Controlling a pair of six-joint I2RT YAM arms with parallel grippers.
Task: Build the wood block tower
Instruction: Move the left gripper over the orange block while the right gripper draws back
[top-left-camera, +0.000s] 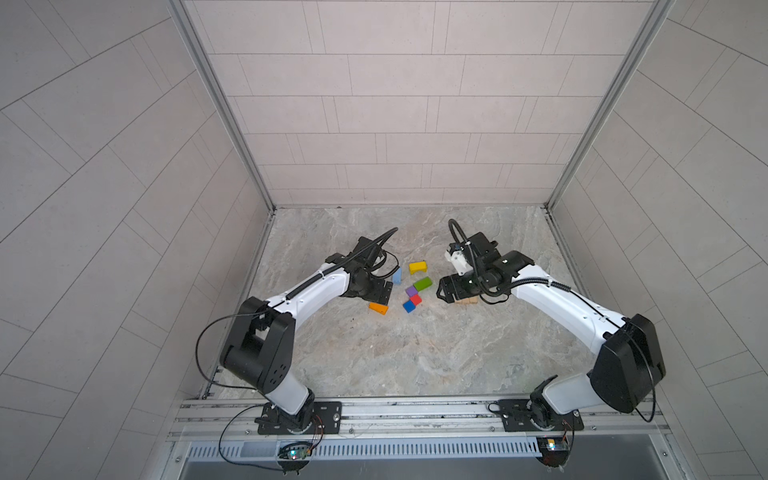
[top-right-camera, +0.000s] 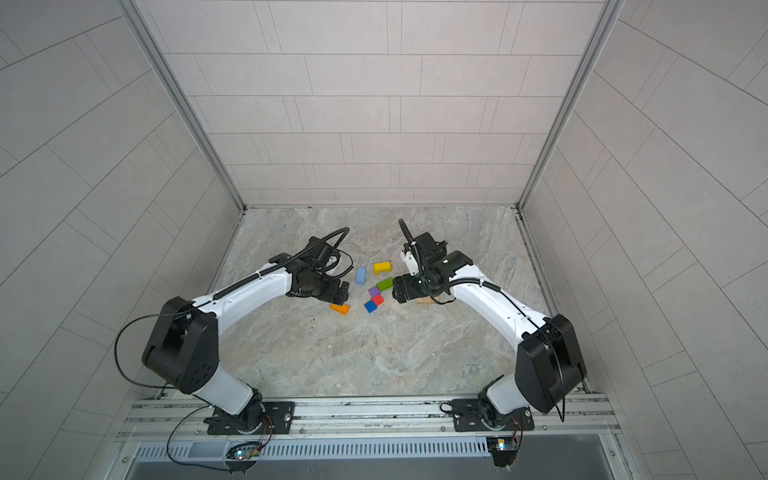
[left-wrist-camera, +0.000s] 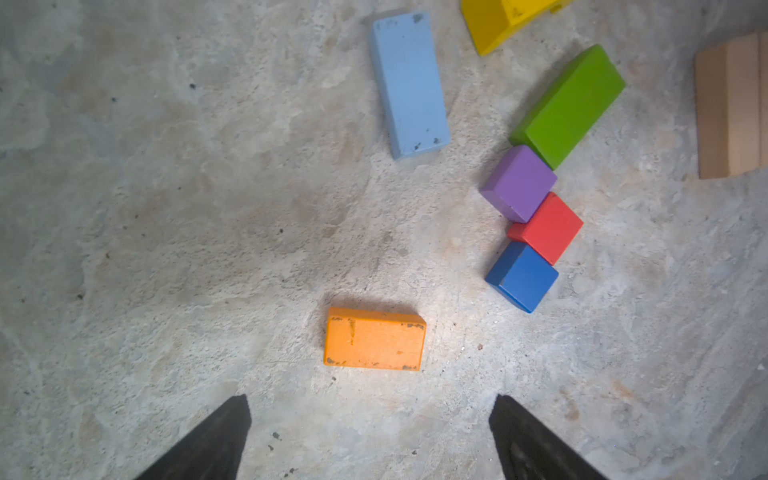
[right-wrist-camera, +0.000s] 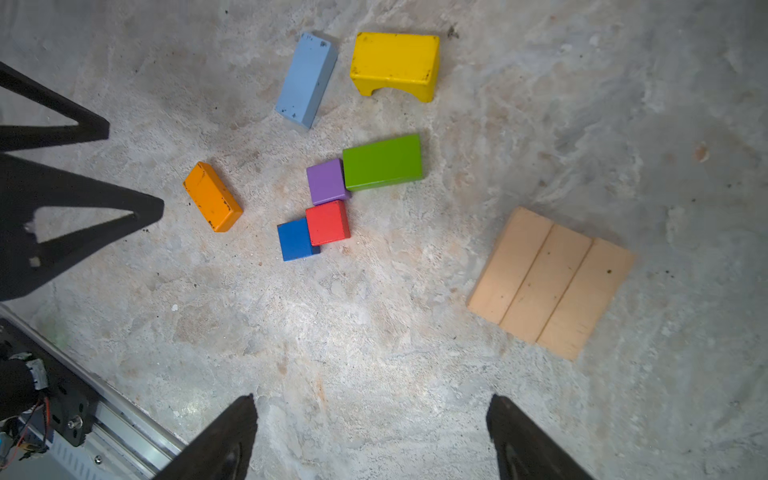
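Hovering left tool (left-wrist-camera: 370, 401), jaws wide, empty, short of orange block (left-wrist-camera: 375, 339): likely next pick. Centre jaws across narrow width, drop straight. Beyond, right tool (right-wrist-camera: 372, 398) spread, empty; tan base (right-wrist-camera: 550, 282), seemingly flush, on desk (right-wrist-camera: 374, 332), 3 o'clock of red cube (top-left-camera: 415, 299).

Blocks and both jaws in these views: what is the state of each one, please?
Tan blocks: three flat, side by side, touching.
Orange block: flat, alone.
Light-blue block: lying, alone.
Yellow block: alone, unstacked.
Green block: flat, touching one cube.
Purple cube: unstacked, touching two neighbours.
Red cube: unstacked, touching two cubes.
Blue cube: unstacked, touching one cube.
Left jaws: open, empty.
Right jaws: open, empty.
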